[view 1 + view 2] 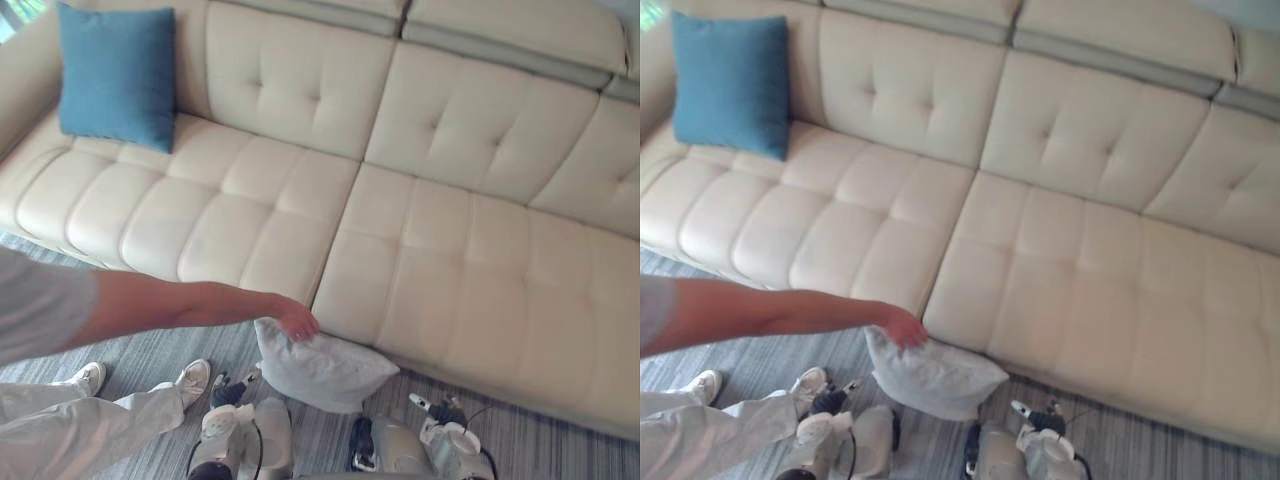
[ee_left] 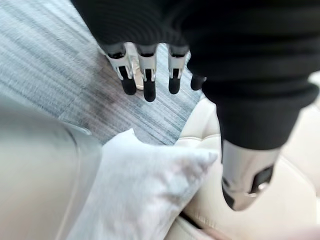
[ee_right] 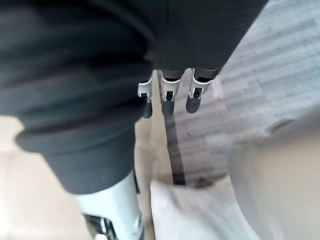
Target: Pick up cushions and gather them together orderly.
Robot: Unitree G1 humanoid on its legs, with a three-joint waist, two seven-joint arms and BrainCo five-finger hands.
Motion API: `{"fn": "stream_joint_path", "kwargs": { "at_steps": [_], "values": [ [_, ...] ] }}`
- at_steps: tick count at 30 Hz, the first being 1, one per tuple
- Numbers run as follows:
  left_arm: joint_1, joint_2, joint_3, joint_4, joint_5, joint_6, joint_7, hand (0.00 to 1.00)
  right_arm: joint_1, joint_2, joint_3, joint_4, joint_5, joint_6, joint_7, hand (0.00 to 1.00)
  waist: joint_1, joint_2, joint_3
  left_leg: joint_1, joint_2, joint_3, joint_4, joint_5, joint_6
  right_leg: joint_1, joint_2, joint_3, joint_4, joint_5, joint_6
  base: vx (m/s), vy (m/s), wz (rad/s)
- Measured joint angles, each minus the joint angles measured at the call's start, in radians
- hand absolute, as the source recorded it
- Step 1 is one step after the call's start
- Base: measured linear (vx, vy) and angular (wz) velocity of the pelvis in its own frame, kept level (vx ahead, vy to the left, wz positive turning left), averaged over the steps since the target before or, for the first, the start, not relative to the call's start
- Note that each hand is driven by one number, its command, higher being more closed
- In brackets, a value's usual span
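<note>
in the head view a blue cushion (image 1: pixel 117 75) stands upright at about 10 o'clock, leaning on the backrest in the corner of the cream sofa (image 1: pixel 450 250). a person's arm (image 1: pixel 180 305) reaches in from 9 o'clock, and the person's hand (image 1: pixel 298 322) is on the upper corner of a white cushion (image 1: pixel 325 370). this cushion lies at 6 o'clock on the grey striped carpet (image 1: pixel 560 458), touching the front edge of the sofa. the left robot hand (image 2: pixel 149 75) hangs just beside the white cushion at about 7 o'clock, its fingers straight and relaxed, with nothing in them. the right robot hand (image 3: pixel 168 95) hangs at about 5 o'clock, near the other side of this cushion and next to the sofa front, also with straight fingers and no hold on anything.
</note>
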Motion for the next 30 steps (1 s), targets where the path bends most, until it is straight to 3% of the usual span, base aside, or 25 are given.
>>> {"fn": "stream_joint_path", "kwargs": {
  "at_steps": [4,8,10,14,22,30],
  "values": [
    [-0.011,-0.013,-0.006,-0.02,-0.006,-0.003,0.0,0.0,0.006,-0.014,0.001,0.002,0.0,-0.001,-0.007,0.0,-0.007,0.0,0.0,-0.001,0.002,-0.001,0.009,-0.008,-0.002,-0.006,0.0,-0.003,0.023,-0.027,-0.011,-0.08,-0.062,0.04],
    [0.001,-0.021,-0.006,-0.019,-0.006,-0.002,-0.001,0.0,0.007,-0.012,0.001,0.002,0.0,-0.004,-0.007,0.0,-0.013,0.001,0.0,-0.011,0.014,0.0,0.008,-0.089,-0.028,-0.018,0.005,-0.014,0.027,-0.095,-0.025,-0.11,-0.01,0.03],
    [0.0,-0.02,-0.006,-0.019,-0.006,-0.002,-0.001,0.0,0.013,-0.012,0.001,0.002,0.0,-0.004,-0.007,0.0,-0.015,0.001,0.0,-0.023,0.017,-0.001,0.013,-0.122,-0.041,-0.033,0.006,-0.014,0.044,-0.106,-0.018,-0.17,0.025,0.04],
    [0.005,-0.017,-0.006,-0.018,-0.006,-0.002,-0.001,0.0,0.031,-0.009,0.005,0.003,0.0,-0.005,-0.006,0.0,-0.016,0.002,-0.001,-0.042,0.014,-0.002,0.067,-0.128,-0.032,-0.047,-0.005,-0.002,0.078,-0.111,-0.012,-0.2,0.045,-0.03],
    [-0.014,0.022,-0.004,-0.024,-0.025,-0.002,0.0,0.0,0.012,0.001,0.022,0.004,0.0,-0.007,-0.005,0.0,-0.015,-0.012,0.009,-0.255,-0.005,-0.041,0.216,-0.131,-0.025,-0.242,-0.028,-0.004,0.223,-0.124,-0.007,-0.17,0.019,0.08],
    [-0.173,0.049,-0.007,-0.066,-0.045,-0.003,0.025,0.0,-0.21,-0.016,0.109,-0.004,-0.001,-0.009,-0.019,0.0,-0.004,-0.026,0.138,-0.519,-0.031,-0.082,0.313,-0.091,-0.016,-0.494,-0.054,-0.016,0.348,-0.119,-0.035,-0.16,-0.002,0.12]
  ]
}}
